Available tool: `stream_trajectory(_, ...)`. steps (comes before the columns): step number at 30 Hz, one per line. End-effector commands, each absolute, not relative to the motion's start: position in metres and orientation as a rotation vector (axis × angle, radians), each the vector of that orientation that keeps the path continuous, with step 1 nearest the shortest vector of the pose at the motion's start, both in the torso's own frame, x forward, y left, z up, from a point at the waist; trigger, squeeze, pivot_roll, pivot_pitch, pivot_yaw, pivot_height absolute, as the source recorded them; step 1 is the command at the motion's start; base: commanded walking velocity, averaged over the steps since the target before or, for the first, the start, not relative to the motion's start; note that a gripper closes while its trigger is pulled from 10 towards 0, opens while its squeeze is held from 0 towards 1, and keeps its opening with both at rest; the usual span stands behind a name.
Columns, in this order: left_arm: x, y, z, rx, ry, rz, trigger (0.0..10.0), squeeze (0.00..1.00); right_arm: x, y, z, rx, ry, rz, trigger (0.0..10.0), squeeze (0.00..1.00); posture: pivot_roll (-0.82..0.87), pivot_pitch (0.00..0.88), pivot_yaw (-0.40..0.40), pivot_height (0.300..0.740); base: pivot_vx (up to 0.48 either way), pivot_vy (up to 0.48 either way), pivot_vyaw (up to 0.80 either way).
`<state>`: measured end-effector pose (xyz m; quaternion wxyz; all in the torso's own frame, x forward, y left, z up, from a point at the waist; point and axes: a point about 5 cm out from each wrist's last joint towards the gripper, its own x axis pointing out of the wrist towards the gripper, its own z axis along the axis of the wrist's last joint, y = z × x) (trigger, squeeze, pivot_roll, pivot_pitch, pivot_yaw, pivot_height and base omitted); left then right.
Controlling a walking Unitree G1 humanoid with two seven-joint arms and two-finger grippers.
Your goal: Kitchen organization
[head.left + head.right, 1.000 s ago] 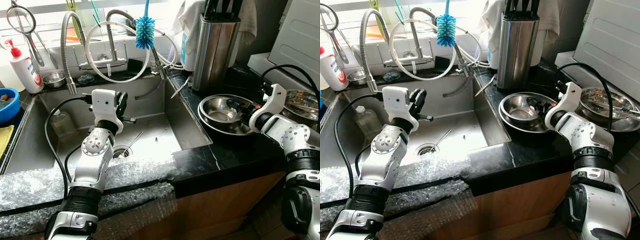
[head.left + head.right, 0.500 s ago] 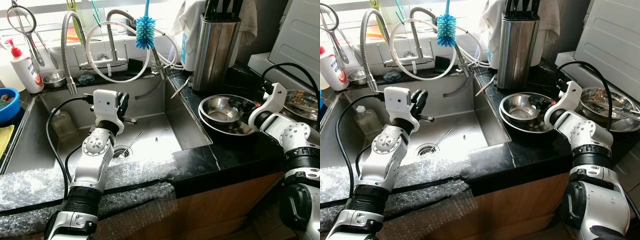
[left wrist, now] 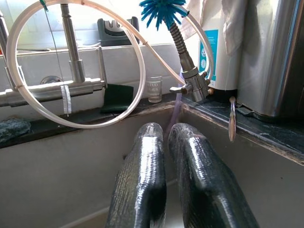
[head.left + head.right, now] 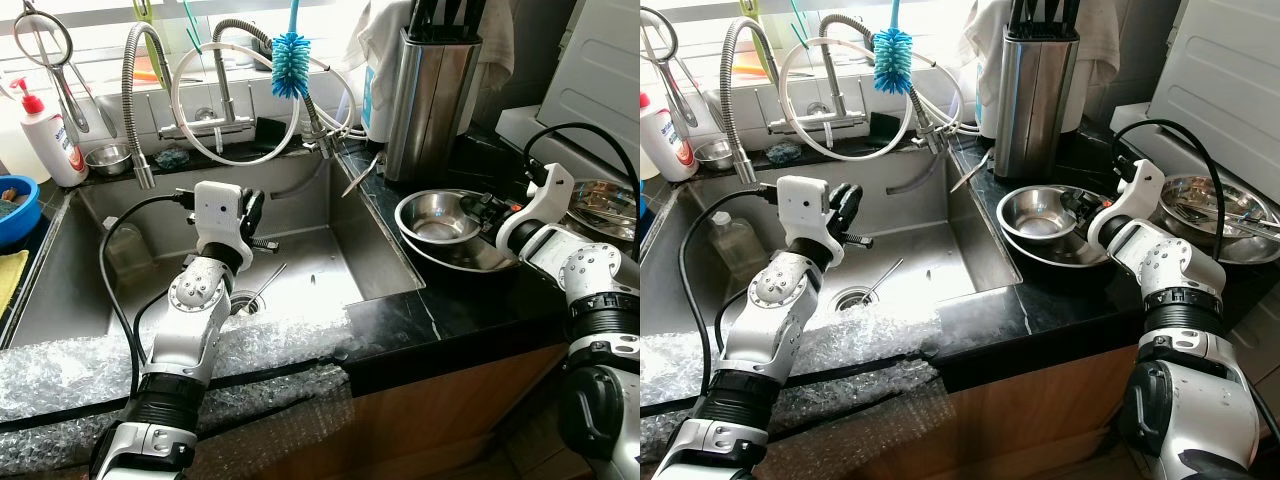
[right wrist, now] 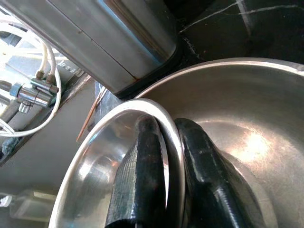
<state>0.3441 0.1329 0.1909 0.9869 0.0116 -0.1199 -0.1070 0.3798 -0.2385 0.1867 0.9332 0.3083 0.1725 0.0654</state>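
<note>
Gleaming black stone counter (image 4: 470, 300) beside steel sink (image 4: 330, 275), sunlit window behind.

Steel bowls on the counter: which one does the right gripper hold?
The small inner bowl, rim pinched by the right gripper; it sits nested in the large bowl, not the far-right one.

Through the right wrist camera I see my right gripper (image 5: 164, 185) pinching the rim of the small steel bowl (image 5: 99, 175), one of the black fingers (image 5: 140, 180) inside it and the other outside. That bowl sits within a larger steel bowl (image 5: 247, 123). Beyond them stands a tall steel knife block (image 5: 109, 38) on the black marbled tabletop (image 5: 228, 28), with white hoses (image 5: 28, 118) and a faucet fitting (image 5: 33, 92) further off.
</note>
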Motion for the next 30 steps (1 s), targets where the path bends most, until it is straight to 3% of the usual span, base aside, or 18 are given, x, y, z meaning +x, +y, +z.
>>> stream_trajectory(1,0.347,0.134,0.194,0.052,-0.235,-0.214,10.0,0.00,0.381,-0.237,0.195,0.646,0.308,0.143,0.0,0.00,-0.19,0.000,0.018,0.740,0.000,0.000,0.00)
stream_trajectory(13,0.346,0.134,0.200,0.018,-0.275,-0.193,10.0,0.00,0.373,-0.218,0.245,0.799,0.006,0.214,0.0,0.00,-0.19,0.000,0.016,0.740,0.000,0.000,0.00)
stream_trajectory(14,0.346,0.134,0.200,0.011,-0.275,-0.193,10.0,0.00,0.370,-0.214,0.249,0.797,-0.041,0.244,10.0,0.00,-0.19,0.000,0.014,0.740,0.000,0.000,0.00)
stream_trajectory(22,0.347,0.136,0.202,-0.101,-0.266,-0.168,10.0,0.00,0.334,-0.179,0.236,0.709,-0.220,0.484,10.0,0.00,-0.19,0.000,0.011,0.740,0.000,0.000,0.00)
stream_trajectory(26,0.347,0.137,0.202,-0.102,-0.267,-0.167,10.0,0.00,0.331,-0.178,0.234,0.718,-0.225,0.488,10.0,0.00,-0.19,0.000,0.011,0.740,0.000,0.000,0.00)
stream_trajectory(27,0.347,0.137,0.203,-0.150,-0.263,-0.178,10.0,0.29,0.328,-0.175,0.232,0.715,-0.233,0.489,10.0,0.00,-0.18,0.000,0.013,0.740,0.000,0.000,0.00)
stream_trajectory(28,0.347,0.138,0.204,-0.194,-0.259,-0.188,10.0,0.84,0.327,-0.174,0.231,0.719,-0.241,0.491,10.0,0.00,-0.18,0.000,0.013,0.740,0.000,0.000,0.00)
stream_trajectory(29,0.347,0.138,0.203,-0.257,-0.244,-0.209,10.0,1.00,0.324,-0.172,0.229,0.724,-0.252,0.493,10.0,0.00,-0.18,0.000,0.015,0.740,0.000,0.000,0.00)
stream_trajectory(30,0.347,0.137,0.202,-0.286,-0.233,-0.231,10.0,1.00,0.323,-0.171,0.228,0.716,-0.253,0.489,10.0,0.00,-0.18,0.000,0.016,0.740,0.000,0.000,0.00)
